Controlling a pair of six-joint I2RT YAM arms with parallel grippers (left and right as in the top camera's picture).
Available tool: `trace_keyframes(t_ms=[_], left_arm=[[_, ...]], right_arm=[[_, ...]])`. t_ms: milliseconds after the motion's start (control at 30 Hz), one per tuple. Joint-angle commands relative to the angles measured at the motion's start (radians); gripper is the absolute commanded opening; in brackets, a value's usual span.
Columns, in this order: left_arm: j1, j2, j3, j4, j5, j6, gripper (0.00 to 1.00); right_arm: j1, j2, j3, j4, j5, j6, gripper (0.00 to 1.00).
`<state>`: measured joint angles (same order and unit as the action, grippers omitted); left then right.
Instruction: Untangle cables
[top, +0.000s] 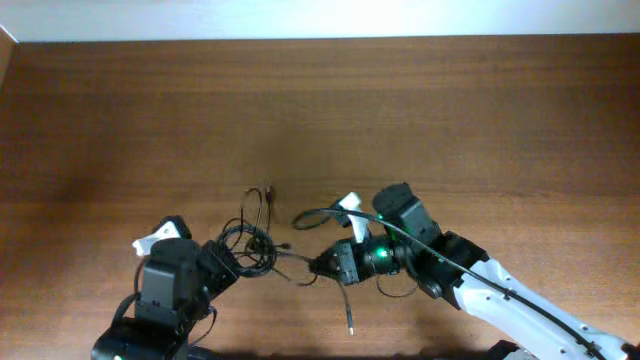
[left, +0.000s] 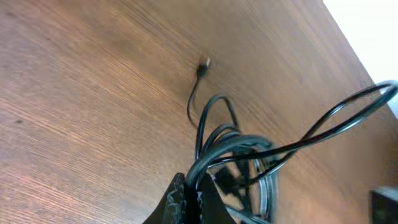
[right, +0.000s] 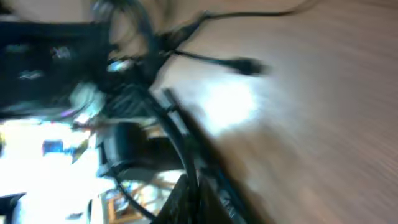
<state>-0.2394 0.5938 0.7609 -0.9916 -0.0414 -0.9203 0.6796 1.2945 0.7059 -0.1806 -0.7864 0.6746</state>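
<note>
The thin black cables (top: 252, 238) hang in a tangled bundle above the front middle of the wooden table. One plug end (top: 266, 188) points to the far side, and another strand ends near the front edge (top: 350, 325). My left gripper (top: 232, 262) is at the bundle's left side, shut on a cable strand (left: 205, 158); its fingertips (left: 194, 198) pinch it, with the loops (left: 249, 165) and a plug (left: 204, 66) beyond. My right gripper (top: 318, 266) is to the right of the bundle, shut on a strand (right: 180, 143) pulled taut. The right wrist view is blurred; the fingertips (right: 198, 194) and a plug (right: 249, 65) show.
The wooden table (top: 320, 110) stretches to the far edge by a pale wall (top: 320, 20). A thicker black cable (top: 440, 250) runs along the right arm. The two arms fill the front edge.
</note>
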Motion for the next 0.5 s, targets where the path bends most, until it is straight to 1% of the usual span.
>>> trace_keyframes(t_ms=[0, 67, 100, 133, 200, 233, 267, 300, 333, 367, 433, 467], left_arm=[[0.02, -0.004, 0.006, 0.007, -0.209, -0.058, 0.0], [0.02, -0.004, 0.006, 0.036, -0.144, 0.028, 0.0], [0.02, -0.004, 0.006, 0.08, -0.092, 0.145, 0.0], [0.02, -0.004, 0.006, 0.115, -0.038, 0.242, 0.0], [0.02, -0.004, 0.006, 0.18, 0.107, 0.518, 0.0], [0.02, -0.004, 0.006, 0.179, 0.137, 0.582, 0.0], [0.02, -0.004, 0.006, 0.179, 0.158, 0.628, 0.0], [0.02, -0.004, 0.006, 0.179, 0.158, 0.639, 0.0], [0.02, -0.004, 0.006, 0.181, 0.161, 0.615, 0.0], [0.02, -0.004, 0.006, 0.18, 0.146, 0.474, 0.0], [0.02, -0.004, 0.006, 0.168, 0.101, 0.142, 0.0], [0.02, -0.004, 0.006, 0.158, 0.085, -0.069, 0.0]], right_arm=[[-0.006, -0.009, -0.014, -0.179, 0.363, -0.005, 0.04], [-0.006, -0.009, -0.014, -0.189, 0.43, -0.004, 0.04], [-0.007, -0.009, -0.014, -0.19, 0.451, -0.005, 0.05], [-0.008, -0.009, -0.014, -0.184, 0.478, -0.005, 0.08], [-0.03, -0.01, 0.0, -0.144, 0.48, -0.005, 0.3], [-0.06, -0.017, 0.021, -0.145, 0.454, -0.005, 0.41], [-0.107, -0.031, 0.048, -0.145, 0.394, -0.006, 0.47], [-0.139, -0.042, 0.064, -0.145, 0.34, -0.005, 0.5], [-0.198, -0.063, 0.08, -0.145, 0.235, -0.006, 0.55], [-0.226, -0.069, 0.08, -0.145, 0.155, -0.005, 0.55], [-0.22, -0.069, 0.08, -0.145, -0.08, -0.004, 0.55], [-0.211, -0.069, 0.08, -0.145, -0.185, 0.004, 0.55]])
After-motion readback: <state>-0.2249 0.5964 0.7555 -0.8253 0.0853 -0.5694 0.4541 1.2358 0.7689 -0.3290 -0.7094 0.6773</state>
